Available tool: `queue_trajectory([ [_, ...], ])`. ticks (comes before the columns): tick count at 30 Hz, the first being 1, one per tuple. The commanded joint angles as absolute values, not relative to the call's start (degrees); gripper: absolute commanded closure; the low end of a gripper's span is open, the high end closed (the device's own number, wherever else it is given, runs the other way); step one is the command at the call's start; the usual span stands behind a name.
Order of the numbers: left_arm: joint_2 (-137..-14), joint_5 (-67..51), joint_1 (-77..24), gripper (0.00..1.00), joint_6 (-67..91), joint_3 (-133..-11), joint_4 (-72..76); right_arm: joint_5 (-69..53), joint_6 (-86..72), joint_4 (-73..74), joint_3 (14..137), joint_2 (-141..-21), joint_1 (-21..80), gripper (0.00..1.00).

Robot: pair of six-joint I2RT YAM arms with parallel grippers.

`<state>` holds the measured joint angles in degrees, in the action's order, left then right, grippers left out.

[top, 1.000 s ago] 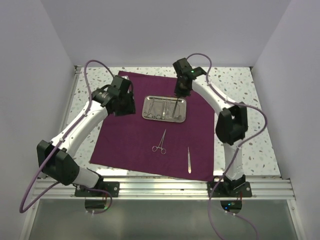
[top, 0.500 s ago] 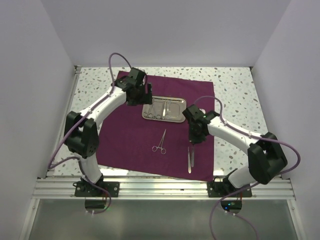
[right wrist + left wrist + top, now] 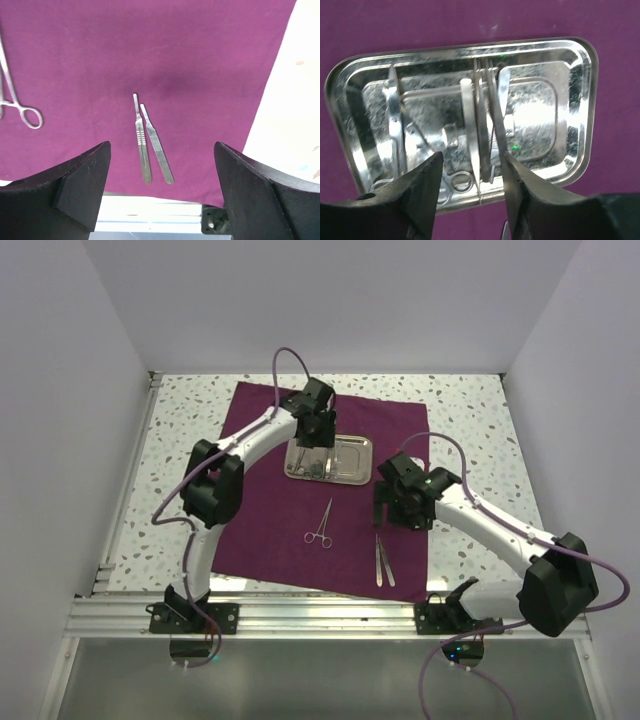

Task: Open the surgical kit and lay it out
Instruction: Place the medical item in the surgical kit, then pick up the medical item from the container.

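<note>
Step in hand, as judged: moving instruments from tray to cloth. The dark purple cloth wrap (image 3: 260,510) lies unfolded. The rectangular shiny steel tray (image 3: 572,65) sits at its 12 o'clock, the ring-handled silver forceps (image 3: 320,524) at centre, and two slim silver handles (image 3: 141,140) at 5 o'clock. The left gripper (image 3: 470,160) hovers over the tray with fingers apart. The right gripper (image 3: 162,150) hangs above the handles, fingers spread and empty. Next move: lower the left fingers astride one instrument shaft, clear of its neighbours.

R gripper (image 3: 161,146) hangs over the purple cloth (image 3: 175,50) w/ fingers spread wide. Two slim silver instruments (image 3: 141,145) lie side by side btwn them, nearly touching at the top. Ring-handled forceps (image 3: 20,107) at frame's left edge, speckled table (image 3: 295,100) on the right.
</note>
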<state>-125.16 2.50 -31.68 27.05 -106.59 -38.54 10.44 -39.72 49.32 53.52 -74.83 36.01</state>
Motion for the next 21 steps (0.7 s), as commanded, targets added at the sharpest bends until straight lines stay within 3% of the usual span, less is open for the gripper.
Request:
queue_trajectory([
  [1, -128.92, 2.55, -31.99, 0.48, 26.81, -113.45, -35.33, 13.09, -38.58, 54.22, 58.44, -71.99, 36.21, 0.12],
  [4, -132.43, 2.37, -32.17, 0.55, 26.81, -117.66, -35.42, 13.62, -38.15, 56.07, 59.85, -71.11, 36.21, 0.12],
  [10, -137.63, 3.95, -32.08, 0.58, 27.07, -123.48, -37.09, 15.38, -36.92, 59.15, 62.75, -70.84, 36.04, 0.13],
  [21, -138.43, 6.24, -31.82, 0.72, 28.39, -123.4, -35.77, 16.08, -34.72, 59.59, 64.16, -72.95, 35.51, 0.14],
])
